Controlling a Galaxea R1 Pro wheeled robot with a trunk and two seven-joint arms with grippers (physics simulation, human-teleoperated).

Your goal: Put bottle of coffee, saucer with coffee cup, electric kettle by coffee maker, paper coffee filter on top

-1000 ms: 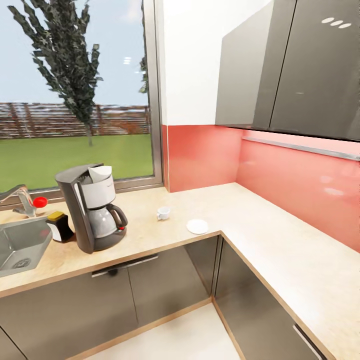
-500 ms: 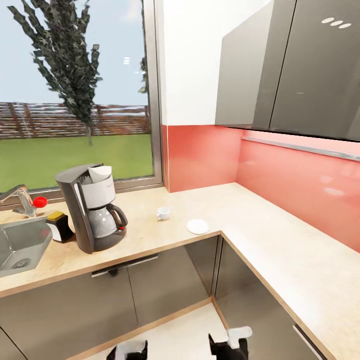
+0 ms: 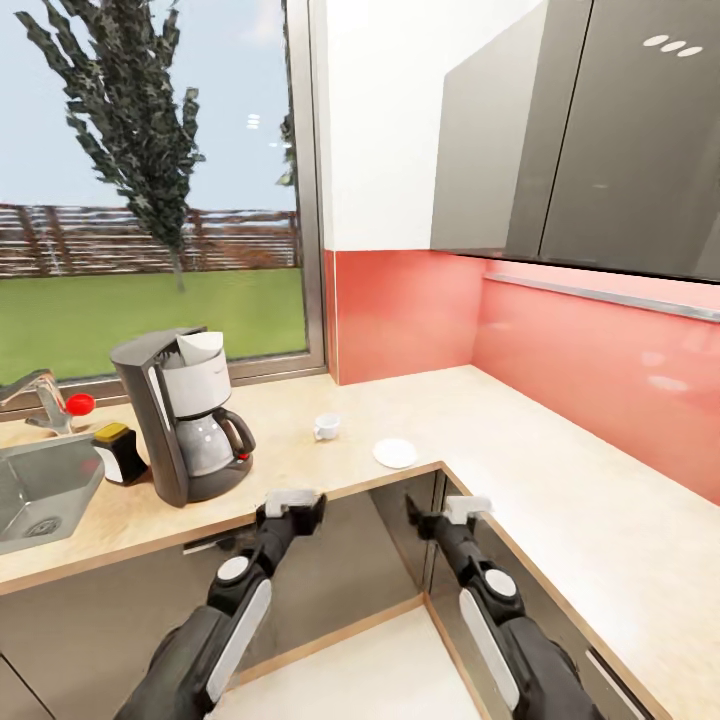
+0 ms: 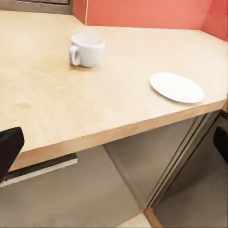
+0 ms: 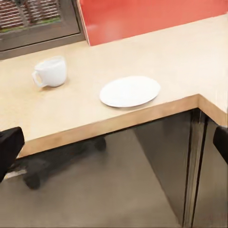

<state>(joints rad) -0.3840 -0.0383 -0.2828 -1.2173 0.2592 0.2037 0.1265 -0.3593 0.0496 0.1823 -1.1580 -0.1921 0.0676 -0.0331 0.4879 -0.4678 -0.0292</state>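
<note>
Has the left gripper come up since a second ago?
Yes. The left gripper has risen into the head view and now sits just below the countertop edge, in front of the coffee maker.

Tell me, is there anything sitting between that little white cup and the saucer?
Nothing: in both wrist views bare countertop separates the cup from the saucer.

Both arms raised and extended forward, forearms angled slightly inward toward each other. Left gripper point(image 3: 292, 505) below the countertop point(image 3: 330, 470) front edge, jaws spread apart, empty. Right gripper point(image 3: 440, 513) near the countertop's inner corner, level with left; jaws likewise parted, nothing held.
</note>
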